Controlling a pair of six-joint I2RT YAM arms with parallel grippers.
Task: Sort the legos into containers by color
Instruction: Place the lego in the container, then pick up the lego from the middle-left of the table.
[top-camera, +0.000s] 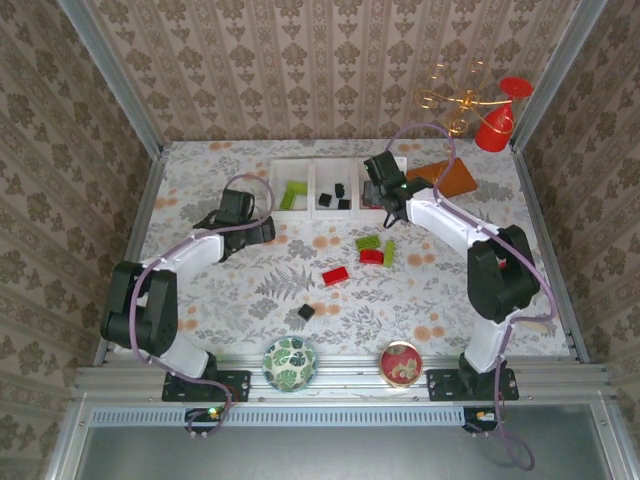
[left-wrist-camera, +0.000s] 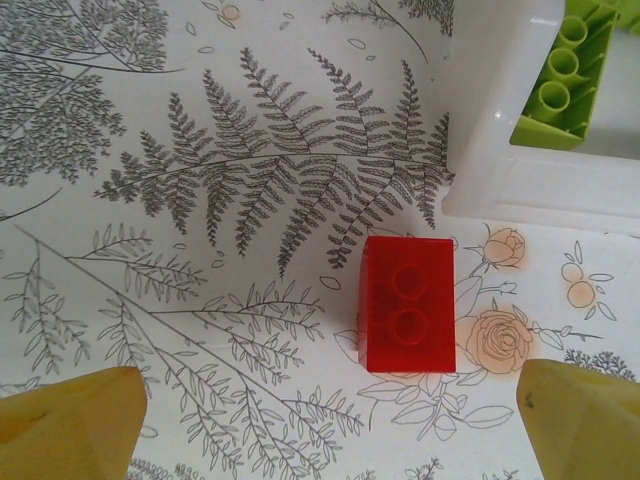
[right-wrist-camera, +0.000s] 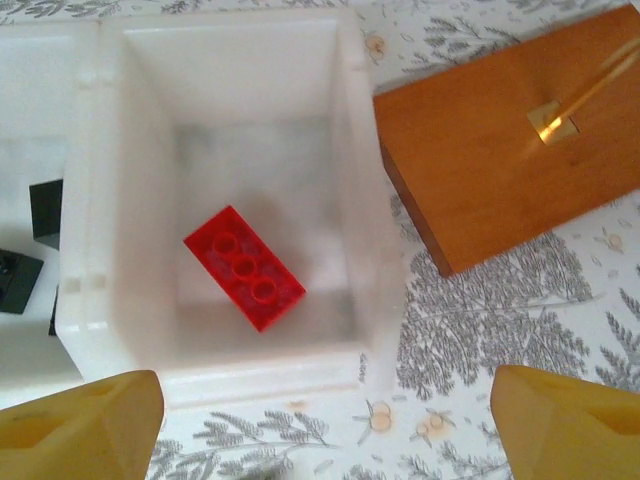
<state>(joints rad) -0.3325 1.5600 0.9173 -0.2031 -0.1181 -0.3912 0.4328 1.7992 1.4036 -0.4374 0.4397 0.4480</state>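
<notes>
Sorting's approx half done: your right end effector (right-wrist-camera: 322, 420), released, over red lego (right-wrist-camera: 245, 268) in tray (right-wrist-camera: 366, 180); left end effector (left-wrist-camera: 325, 420), released, over second red lego (left-wrist-camera: 408, 316); loose legos (top-camera: 371, 256) on bench (top-camera: 220, 290).

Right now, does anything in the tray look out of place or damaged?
Nothing stands out. The tray holds green bricks left, black cubes in the middle, one red brick right, lying askew but whole.
</notes>
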